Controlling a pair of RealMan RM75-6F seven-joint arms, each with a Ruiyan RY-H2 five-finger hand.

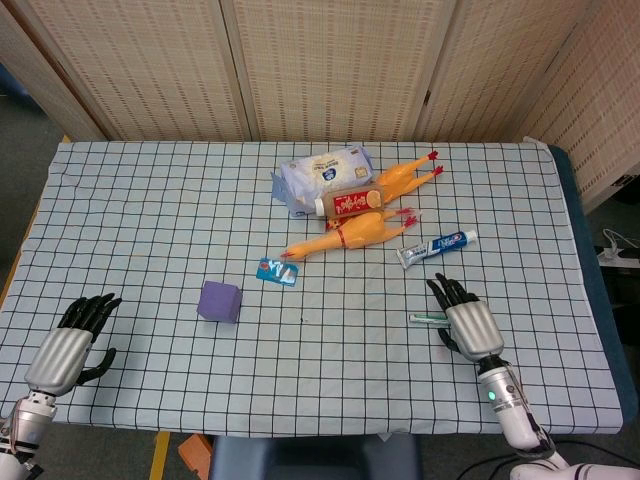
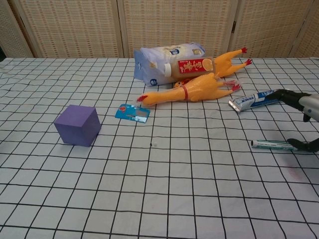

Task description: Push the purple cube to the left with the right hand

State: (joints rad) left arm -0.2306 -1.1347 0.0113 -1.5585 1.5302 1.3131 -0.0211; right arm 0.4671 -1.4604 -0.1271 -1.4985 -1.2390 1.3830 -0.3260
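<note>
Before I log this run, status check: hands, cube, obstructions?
Left hand open, near left table edge. Right hand open, far right, beside a small tube. Purple cube untouched, well left of it. Nothing between them.
</note>
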